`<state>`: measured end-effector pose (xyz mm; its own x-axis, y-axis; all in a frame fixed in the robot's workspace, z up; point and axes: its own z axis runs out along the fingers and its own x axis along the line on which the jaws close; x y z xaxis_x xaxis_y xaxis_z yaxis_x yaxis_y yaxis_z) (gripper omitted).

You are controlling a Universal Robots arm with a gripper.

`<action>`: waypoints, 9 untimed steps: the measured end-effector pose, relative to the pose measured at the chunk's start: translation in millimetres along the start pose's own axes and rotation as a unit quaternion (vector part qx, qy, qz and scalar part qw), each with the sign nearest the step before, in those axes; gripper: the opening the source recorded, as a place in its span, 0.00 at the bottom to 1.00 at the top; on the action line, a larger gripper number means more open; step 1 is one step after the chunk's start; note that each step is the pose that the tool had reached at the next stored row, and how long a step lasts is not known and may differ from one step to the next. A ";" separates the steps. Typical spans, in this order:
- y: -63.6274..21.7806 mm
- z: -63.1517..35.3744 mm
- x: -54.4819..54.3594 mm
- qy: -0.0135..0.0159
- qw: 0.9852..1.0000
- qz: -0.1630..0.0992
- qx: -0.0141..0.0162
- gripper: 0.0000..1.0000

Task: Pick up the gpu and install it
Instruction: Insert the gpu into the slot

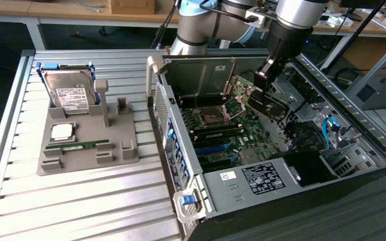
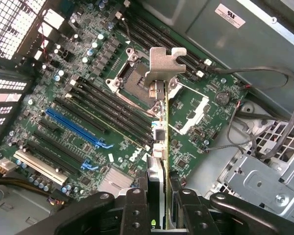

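— Since the gpu [image 2: 159,166] is a circuit card with a black cooler on one face, we judge it light and stiff but fragile: the board could crack and the contacts could scratch. Where's the hold?
— On the flat faces, at the end away from the metal bracket [image 2: 164,63]. We'd keep off the contact edge and the components. Jaws are partly closed, pinching the card edge-on between them.
— Location?
— Off the worktop, in the air inside the open computer case [image 1: 173,120], over the motherboard [image 2: 196,112] by the CPU socket [image 2: 132,81]. Not seated, we judge; the blue slot [image 2: 78,127] lies apart from it.
— Arm pose?
— Arm [image 1: 293,20] reaches in from beyond the worktop's far edge in the exterior view, wrist pointing down into the case, card hanging below it. We can't tell the clearance above the board.
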<state>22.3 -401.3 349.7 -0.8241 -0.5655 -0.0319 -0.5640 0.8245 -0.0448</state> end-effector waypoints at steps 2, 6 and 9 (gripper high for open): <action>0.0 0.0 0.1 0.000 1.000 -0.005 0.000 0.27; 0.0 0.1 0.0 0.000 1.000 -0.012 0.000 0.27; 0.0 0.2 0.0 -0.001 1.000 -0.017 0.000 0.27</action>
<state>22.3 -401.3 349.5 -0.8049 -0.5926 -0.0315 -0.5911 0.8053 -0.0454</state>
